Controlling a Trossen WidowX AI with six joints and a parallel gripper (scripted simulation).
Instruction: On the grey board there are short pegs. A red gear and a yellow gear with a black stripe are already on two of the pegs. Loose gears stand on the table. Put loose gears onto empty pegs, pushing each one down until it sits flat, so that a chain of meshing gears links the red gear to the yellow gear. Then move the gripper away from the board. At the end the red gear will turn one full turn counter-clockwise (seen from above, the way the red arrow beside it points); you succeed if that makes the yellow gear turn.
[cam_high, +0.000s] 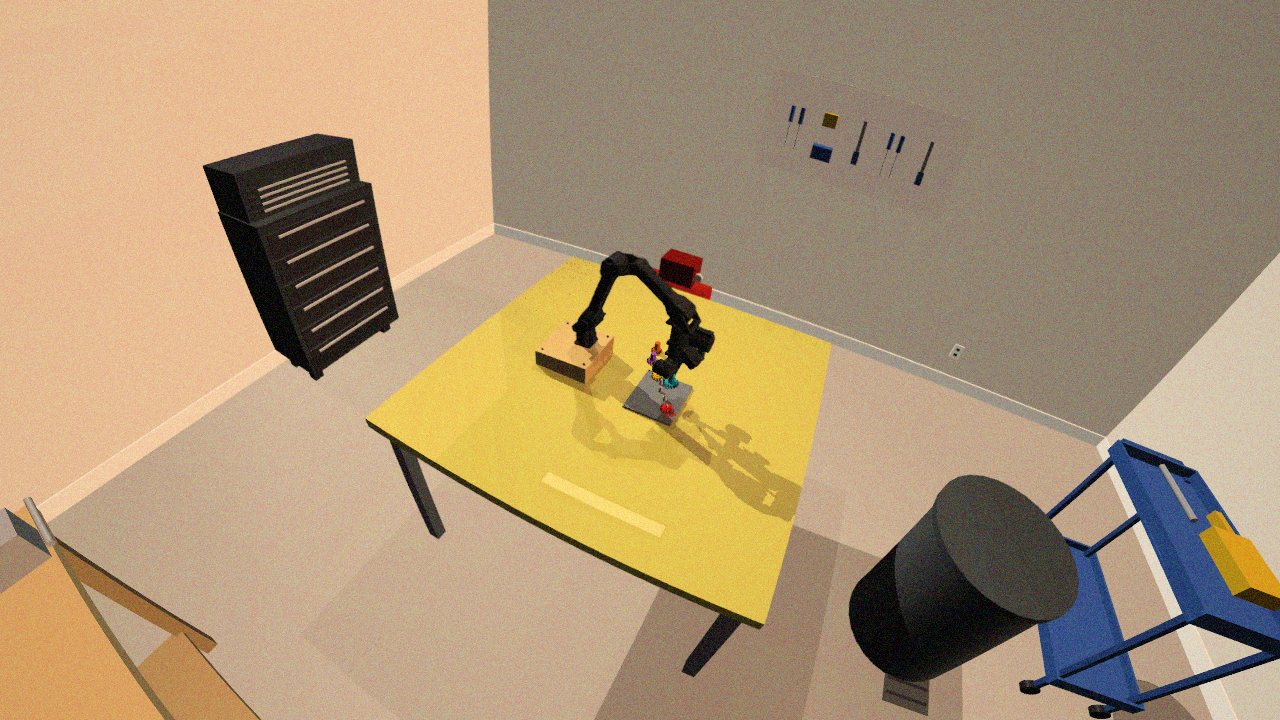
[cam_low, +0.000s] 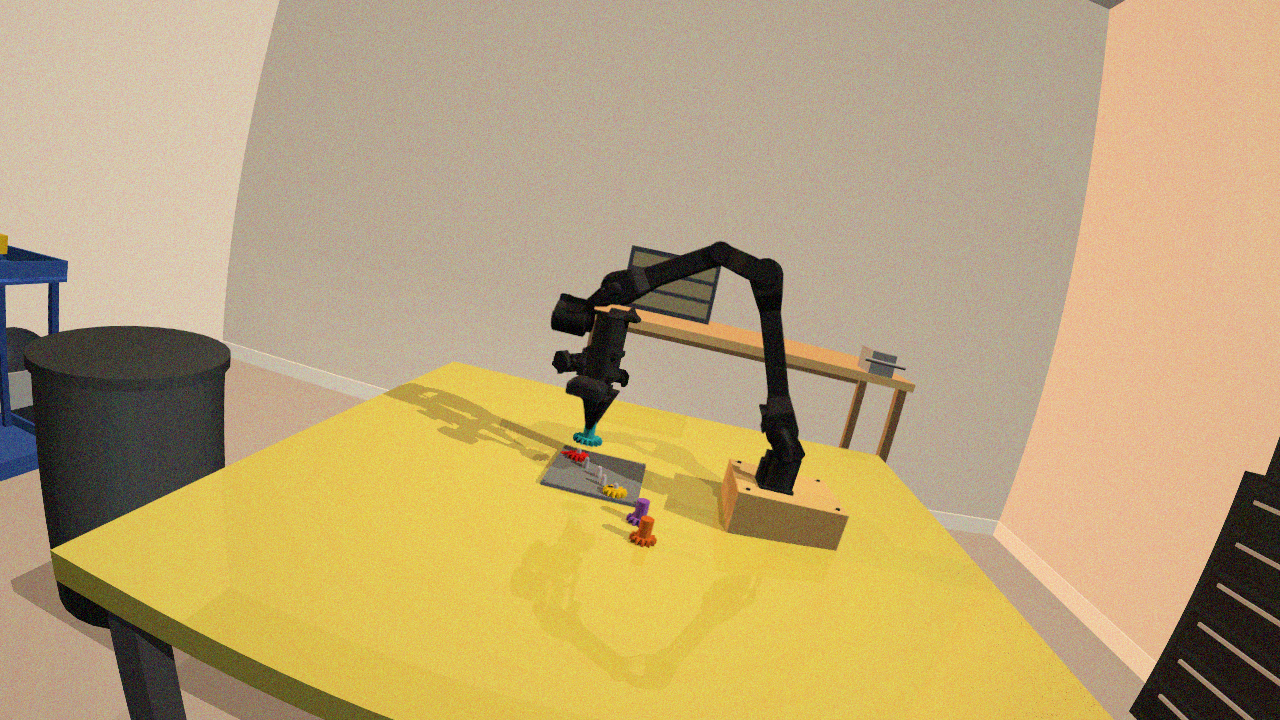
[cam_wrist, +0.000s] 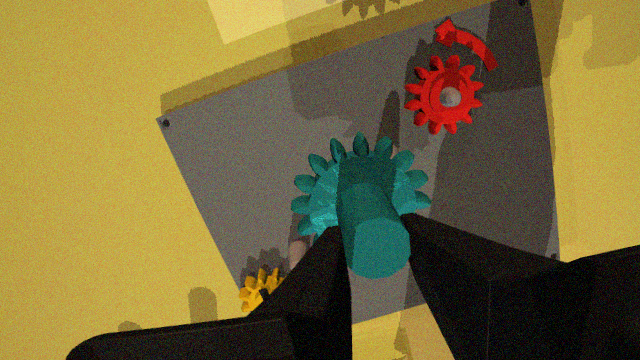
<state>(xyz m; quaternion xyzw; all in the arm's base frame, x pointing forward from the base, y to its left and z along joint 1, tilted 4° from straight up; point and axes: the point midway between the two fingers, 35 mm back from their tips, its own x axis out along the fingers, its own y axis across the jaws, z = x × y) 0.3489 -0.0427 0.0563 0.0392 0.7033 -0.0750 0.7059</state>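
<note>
My gripper (cam_low: 590, 424) (cam_wrist: 371, 233) is shut on the handle of the teal gear (cam_high: 671, 383) (cam_low: 587, 439) (cam_wrist: 320, 195). The gear hangs above the grey board (cam_high: 639, 406) (cam_low: 562, 478) (cam_wrist: 240, 150). The red gear (cam_high: 666, 409) (cam_low: 577, 456) (cam_wrist: 468, 102) sits on its peg, to the upper right of the teal gear in the wrist view. The yellow gear (cam_low: 614, 492) (cam_wrist: 251, 295) is at the other end, partly behind a finger in the wrist view. Between them stand bare pegs (cam_low: 602, 475) (cam_wrist: 298, 252), partly hidden by the teal gear in the wrist view.
A purple gear (cam_low: 640, 509) and an orange gear (cam_low: 645, 530) stand upright on the yellow table (cam_high: 501, 402) (cam_low: 402, 555), just beyond the board's yellow-gear end. The arm's wooden base block (cam_high: 559, 360) (cam_low: 778, 524) stands beside the board. A red arrow (cam_wrist: 472, 42) lies beside the red gear.
</note>
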